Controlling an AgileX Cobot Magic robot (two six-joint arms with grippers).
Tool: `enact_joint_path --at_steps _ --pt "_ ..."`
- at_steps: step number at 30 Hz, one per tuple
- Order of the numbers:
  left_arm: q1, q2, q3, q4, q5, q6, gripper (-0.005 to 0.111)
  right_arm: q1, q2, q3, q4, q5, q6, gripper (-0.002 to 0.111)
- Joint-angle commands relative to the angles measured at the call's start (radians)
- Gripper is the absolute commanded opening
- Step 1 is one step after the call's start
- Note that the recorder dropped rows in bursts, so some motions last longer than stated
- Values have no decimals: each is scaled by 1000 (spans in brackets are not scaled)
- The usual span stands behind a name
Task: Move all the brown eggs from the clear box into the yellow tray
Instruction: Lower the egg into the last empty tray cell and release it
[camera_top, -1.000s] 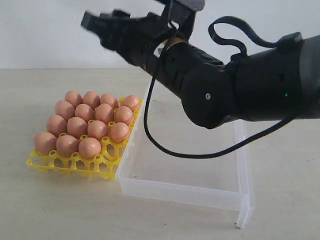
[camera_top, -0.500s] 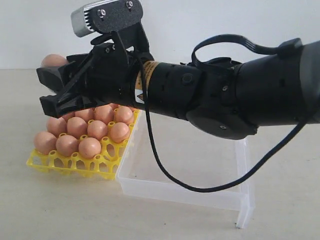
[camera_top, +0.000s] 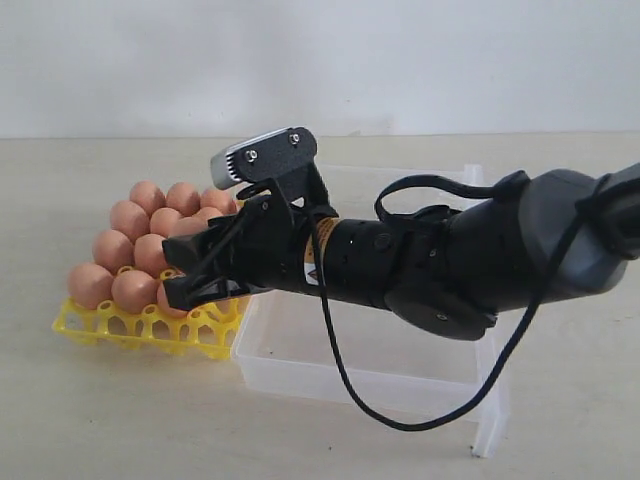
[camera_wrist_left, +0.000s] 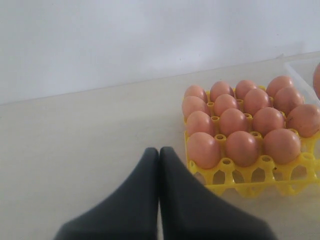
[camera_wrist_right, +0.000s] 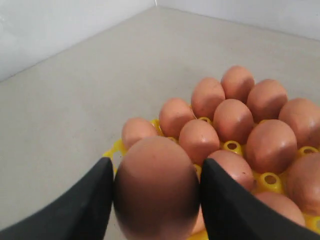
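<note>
Several brown eggs (camera_top: 130, 215) fill most cups of the yellow tray (camera_top: 130, 335), which sits against the left end of the clear box (camera_top: 350, 385). No eggs show inside the box. My right gripper (camera_top: 172, 270) reaches across the box and hovers low over the tray's near right corner. Its jaws are shut on one brown egg (camera_wrist_right: 156, 187), with the black fingers (camera_wrist_right: 95, 200) pressed on both sides. Apart from the tray (camera_wrist_left: 250, 187), my left gripper (camera_wrist_left: 159, 150) rests shut and empty above bare table; it is hidden in the exterior view.
The beige table (camera_top: 90, 430) runs to a white wall behind. The right arm's black cable (camera_top: 400, 420) loops down over the box. A flange (camera_top: 488, 430) sticks out at the box's near right corner.
The right arm has swung down from high above the tray to low over it, carrying the egg. The eggs in the tray have not moved.
</note>
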Motion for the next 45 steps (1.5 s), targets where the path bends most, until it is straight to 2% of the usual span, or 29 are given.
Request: enact_joint_path --at_steps 1,3,12,16,20,27,29,34,36,39,45 --pt "-3 -2 3 -3 -8 -10 -4 -6 18 -2 -2 17 3 0" --pt "-3 -2 3 -3 -8 -10 -4 -12 40 -6 3 41 -27 0" --pt "-3 -2 3 -3 -8 -10 -4 -17 133 -108 -18 91 66 0" --pt "-3 -2 3 -3 -8 -10 -4 -17 170 -108 -23 136 71 0" --pt "-3 -2 3 -3 -8 -10 -4 -17 176 -108 -23 84 64 0" --pt "-3 -2 3 -3 -8 -10 -4 -17 179 -108 -23 194 46 1" --pt "-3 -2 3 -3 -8 -10 -4 -17 179 -108 -23 190 33 7" --pt "-3 -2 3 -3 -8 -10 -4 -17 179 -108 -23 160 -6 44" --pt "-3 -2 3 -3 -8 -10 -4 -17 179 -108 -23 158 -6 52" --pt "-3 -2 3 -3 -8 -10 -4 -17 179 -108 -23 158 -5 56" --pt "-3 -2 3 -3 -8 -10 -4 -17 179 -108 -23 160 -5 55"
